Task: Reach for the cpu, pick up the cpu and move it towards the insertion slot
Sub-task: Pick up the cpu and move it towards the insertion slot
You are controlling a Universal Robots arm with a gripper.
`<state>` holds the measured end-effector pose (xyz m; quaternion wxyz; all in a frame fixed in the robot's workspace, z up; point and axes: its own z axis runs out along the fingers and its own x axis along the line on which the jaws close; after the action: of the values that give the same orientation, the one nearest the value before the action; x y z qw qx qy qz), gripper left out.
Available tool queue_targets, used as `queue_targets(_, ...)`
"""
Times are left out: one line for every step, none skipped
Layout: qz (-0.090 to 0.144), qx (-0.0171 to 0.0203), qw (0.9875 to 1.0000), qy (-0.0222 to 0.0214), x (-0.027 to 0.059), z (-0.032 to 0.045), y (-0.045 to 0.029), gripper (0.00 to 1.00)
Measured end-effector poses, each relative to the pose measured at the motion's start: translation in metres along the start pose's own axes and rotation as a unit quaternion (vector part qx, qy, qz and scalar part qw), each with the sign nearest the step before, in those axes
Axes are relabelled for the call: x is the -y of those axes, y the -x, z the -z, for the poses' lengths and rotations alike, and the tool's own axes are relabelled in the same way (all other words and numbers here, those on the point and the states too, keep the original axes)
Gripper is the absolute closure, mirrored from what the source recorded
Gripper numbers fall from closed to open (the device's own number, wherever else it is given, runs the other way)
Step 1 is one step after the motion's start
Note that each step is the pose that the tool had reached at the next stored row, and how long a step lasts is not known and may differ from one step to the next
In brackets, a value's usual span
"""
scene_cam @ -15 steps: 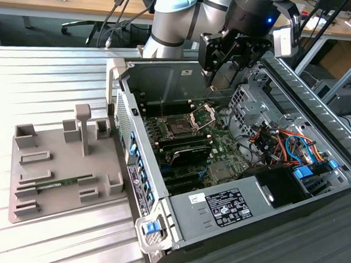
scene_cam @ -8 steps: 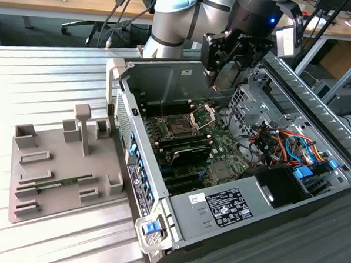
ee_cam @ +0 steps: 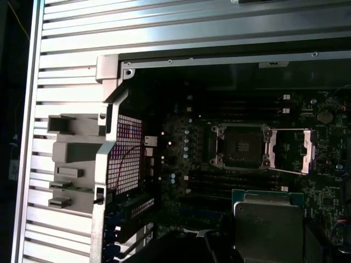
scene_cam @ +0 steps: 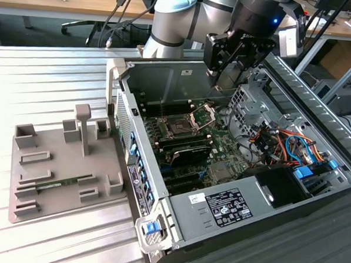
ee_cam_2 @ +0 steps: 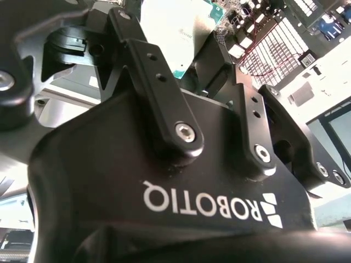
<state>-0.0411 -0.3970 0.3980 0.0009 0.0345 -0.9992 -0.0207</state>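
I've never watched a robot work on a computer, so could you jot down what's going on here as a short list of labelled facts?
Setting: an open computer case lying on a ribbed metal table
Arm: gripper raised above the motherboard, near the back of the case
Held: the cpu, clamped between the fingers; in the first wrist view it hangs above the board
Insertion slot: bracket swung open, socket empty, apart from the cpu
Beside the case: grey parts holder with a green memory stick
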Motion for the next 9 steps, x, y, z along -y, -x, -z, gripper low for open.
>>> queue_targets(0.000,0.0000,1.0000,0.0000,0.0001,0.0000,0.0014,0.45)
queue_targets(0.000,0.0000,1.0000,0.0000,0.0002,0.0000,0.0024,0.45)
queue_targets(0.000,0.0000,1.0000,0.0000,0.0002,0.0000,0.0030,0.45)
queue_targets(0.000,0.0000,1.0000,0.0000,0.0003,0.0000,0.0039,0.45)
queue_targets(0.000,0.0000,1.0000,0.0000,0.0003,0.0000,0.0046,0.45)
queue_targets(0.000,0.0000,1.0000,0.0000,0.0004,0.0000,0.0059,0.45)
queue_targets(0.000,0.0000,1.0000,0.0000,0.0004,0.0000,0.0065,0.45)
queue_targets(0.000,0.0000,1.0000,0.0000,0.0005,0.0000,0.0071,0.45)
queue_targets(0.000,0.0000,1.0000,0.0000,0.0006,0.0000,0.0081,0.45)
